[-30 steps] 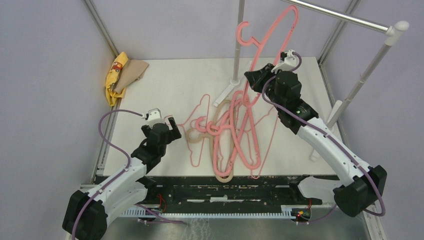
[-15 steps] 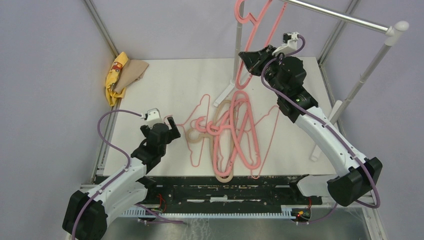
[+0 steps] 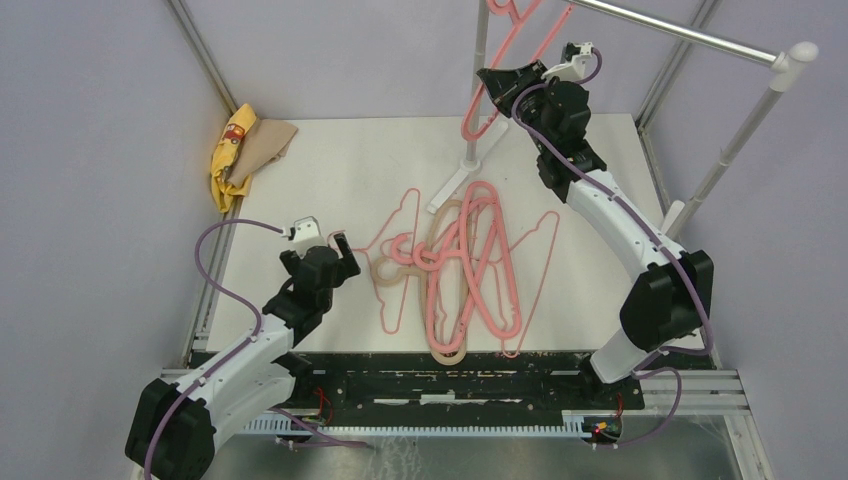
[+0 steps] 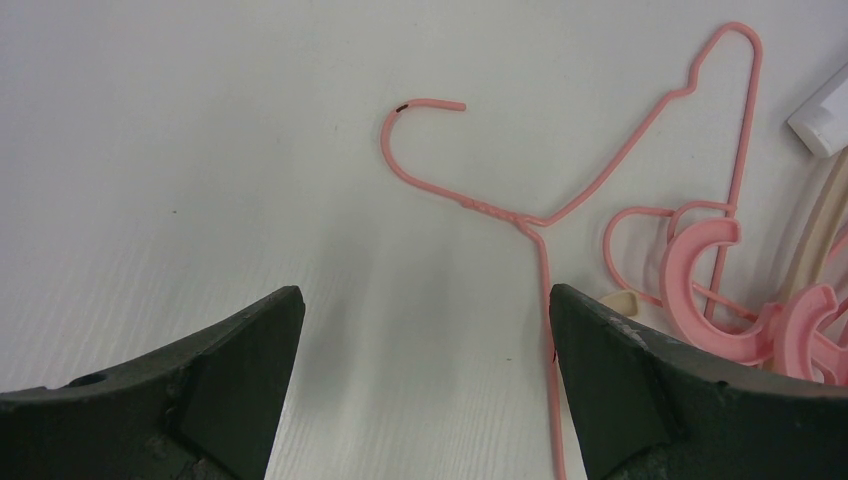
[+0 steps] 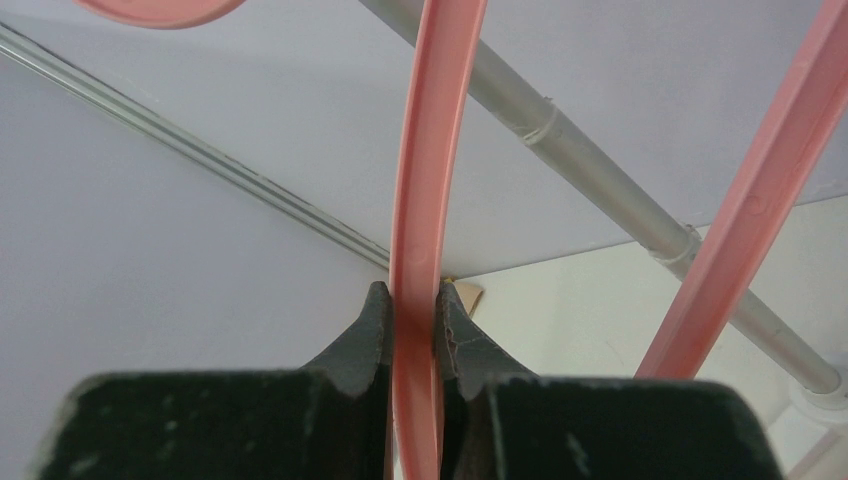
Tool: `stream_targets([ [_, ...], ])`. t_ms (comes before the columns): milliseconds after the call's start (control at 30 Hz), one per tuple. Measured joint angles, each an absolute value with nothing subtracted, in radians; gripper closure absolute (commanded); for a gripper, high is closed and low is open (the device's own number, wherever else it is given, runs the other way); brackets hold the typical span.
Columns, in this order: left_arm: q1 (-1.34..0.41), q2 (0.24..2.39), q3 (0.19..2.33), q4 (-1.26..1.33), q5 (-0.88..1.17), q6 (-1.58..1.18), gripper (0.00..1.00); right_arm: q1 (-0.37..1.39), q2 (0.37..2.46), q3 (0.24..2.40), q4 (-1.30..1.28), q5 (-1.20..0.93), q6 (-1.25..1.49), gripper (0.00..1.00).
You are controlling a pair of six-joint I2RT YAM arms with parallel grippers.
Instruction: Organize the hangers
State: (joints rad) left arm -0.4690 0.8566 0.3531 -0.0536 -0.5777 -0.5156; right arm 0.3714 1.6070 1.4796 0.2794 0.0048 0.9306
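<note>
Presently listed, every place given from the rail stand.

1. Right gripper: raised high beside the stand's left upright, just below the silver rail. Its fingers are pressed onto one bar of a thick pink plastic hanger, pinching it from both sides. That hanger is clear of the table and tilted, crossing the upright. Its top runs out of the overhead view.

2. Heap of hangers: flat on the white table, just in front of the stand's foot, toward the arm bases. Thick pink plastic ones overlap in the middle, a beige hanger shows beneath them, and thin wire ones spread to both sides. The full count cannot be told.

3. Thin pink wire hanger: outermost of the heap, left of the stand's foot, with its hook on the side away from the stand.

4. Left gripper: low over the table, left of the stand's foot and near that wire hook. Its fingers are spread wide with nothing between them.

5. Yellow cloth and tan cloth: bunched together, touching, well to the left of the stand at the table's far corner.
</note>
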Motion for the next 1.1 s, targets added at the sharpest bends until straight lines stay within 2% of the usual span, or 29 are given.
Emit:
stream_targets([
  [533,-0.469,0.915,0.353,-0.041,-0.596,-0.515,0.01,0.308,1.773,1.581,0.403,-0.047,1.092,0.99],
  [633,-0.469,0.929,0.353,-0.036,-0.599,-0.515,0.01,0.305,1.809,1.636,0.387,-0.064,1.106,0.88],
  [767,-0.469,0.942,0.353,-0.027,-0.600,-0.515,0.01,0.305,1.834,1.673,0.363,-0.097,1.122,0.82],
  [933,-0.469,0.960,0.355,-0.027,-0.600,-0.515,0.01,0.305,1.815,1.623,0.365,-0.105,1.128,0.64],
  [1033,-0.469,0.964,0.355,-0.027,-0.600,-0.515,0.01,0.305,1.774,1.569,0.358,-0.101,1.123,0.45],
  [1100,-0.469,0.967,0.358,-0.027,-0.600,-0.515,0.01,0.305,1.735,1.510,0.334,-0.094,1.116,0.38],
])
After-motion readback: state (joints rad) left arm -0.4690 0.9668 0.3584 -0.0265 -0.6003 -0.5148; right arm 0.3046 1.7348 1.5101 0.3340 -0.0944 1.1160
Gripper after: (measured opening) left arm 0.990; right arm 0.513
